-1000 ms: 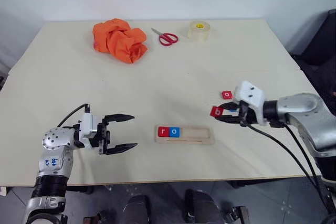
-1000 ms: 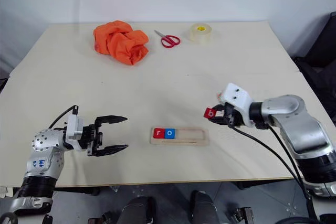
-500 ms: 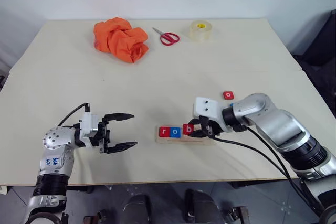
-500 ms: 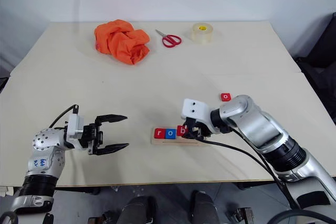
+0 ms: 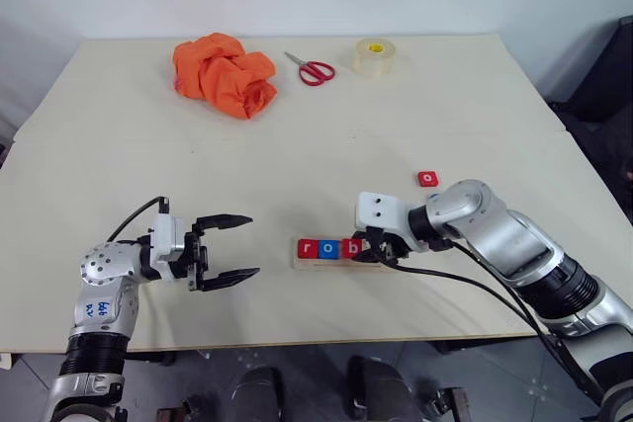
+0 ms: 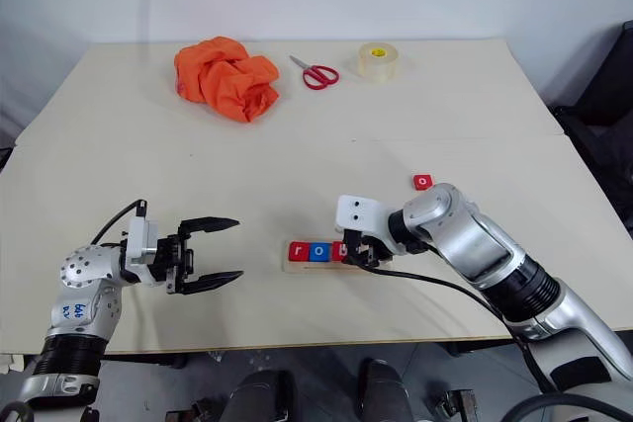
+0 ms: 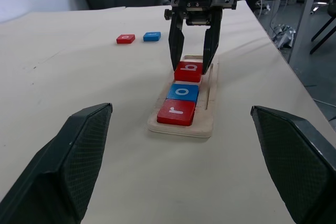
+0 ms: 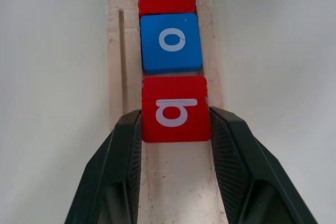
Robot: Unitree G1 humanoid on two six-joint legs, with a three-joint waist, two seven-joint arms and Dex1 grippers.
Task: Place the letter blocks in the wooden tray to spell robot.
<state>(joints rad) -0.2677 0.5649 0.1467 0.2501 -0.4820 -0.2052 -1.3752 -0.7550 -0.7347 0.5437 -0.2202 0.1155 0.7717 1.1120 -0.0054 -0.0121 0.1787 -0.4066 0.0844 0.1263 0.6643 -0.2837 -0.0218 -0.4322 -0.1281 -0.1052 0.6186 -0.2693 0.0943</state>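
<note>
The wooden tray (image 7: 209,106) lies near the table's front edge, between my two grippers. Three letter blocks lie in it in a row: red r (image 5: 308,247), blue o (image 5: 329,248) and red b (image 8: 175,109). My right gripper (image 7: 190,67) points down at the tray, shut on the b block, with one finger against each side of it. A red o block (image 5: 427,178) and a blue block (image 7: 152,36) lie loose on the table beyond the tray. To the left of the tray, my left gripper (image 5: 252,245) is level, open and empty.
An orange cloth (image 5: 226,73), red-handled scissors (image 5: 312,68) and a roll of clear tape (image 5: 375,56) lie along the far side of the table. The right arm's cable trails over the table to the right of the tray.
My right gripper carried the red b block left and down from the loose blocks to the tray. The block now lies beside the blue o. The left arm stayed still.
</note>
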